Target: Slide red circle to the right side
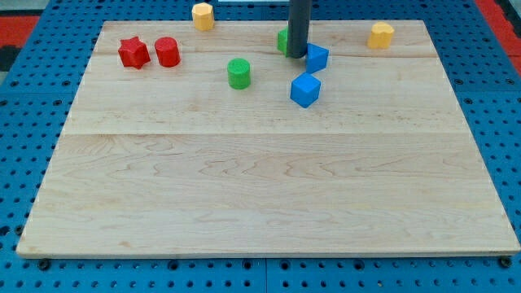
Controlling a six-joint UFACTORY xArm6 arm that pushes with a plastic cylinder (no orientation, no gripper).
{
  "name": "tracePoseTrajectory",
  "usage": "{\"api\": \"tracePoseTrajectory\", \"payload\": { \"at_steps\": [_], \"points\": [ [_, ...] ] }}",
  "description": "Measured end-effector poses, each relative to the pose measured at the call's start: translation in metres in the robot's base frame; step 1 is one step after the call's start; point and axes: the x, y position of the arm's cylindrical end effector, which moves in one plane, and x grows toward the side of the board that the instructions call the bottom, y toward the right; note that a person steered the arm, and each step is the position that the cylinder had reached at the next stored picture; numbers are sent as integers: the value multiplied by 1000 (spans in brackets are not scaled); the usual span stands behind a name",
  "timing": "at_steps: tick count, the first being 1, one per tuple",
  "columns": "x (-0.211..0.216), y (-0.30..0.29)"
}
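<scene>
1. Desk (269, 195): pale wooden board on a blue pegboard. All blocks sit in the far band, 10 to 2 o'clock from board centre; the near half holds nothing.
2. Our rod comes down from 12 o'clock. The end effector is a bare rod with no jaws, so nothing opens or closes and it holds nothing. Our tip (296, 55) rests between a green block (282, 41), half hidden behind the rod, and a blue triangle (317, 58) just beside it at 3 o'clock.
3. A blue cube (305, 89) lies near, at 5 o'clock from the tip. A green cylinder (238, 73) stands at 8 o'clock from the tip.
4. Red circle (167, 51): at 10 o'clock on the desk, well apart from the tip, just beside a red star (133, 53) at its 9 o'clock.
5. Yellow blocks: one (203, 15) at 11 o'clock on the far edge, one (380, 35) at 1 o'clock.
6. Judgement: the tip is on the wrong side. We must reach the circle's 9 o'clock face, where the star leaves little room. The straight path toward 3 o'clock passes near the green cylinder and the blue blocks.
</scene>
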Motion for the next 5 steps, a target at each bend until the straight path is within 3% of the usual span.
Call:
{"api": "tracePoseTrajectory", "payload": {
  "at_steps": [1,3,4,5],
  "points": [
    [-15,29],
    [-64,26],
    [-72,21],
    [-46,-25]
  ]
}}
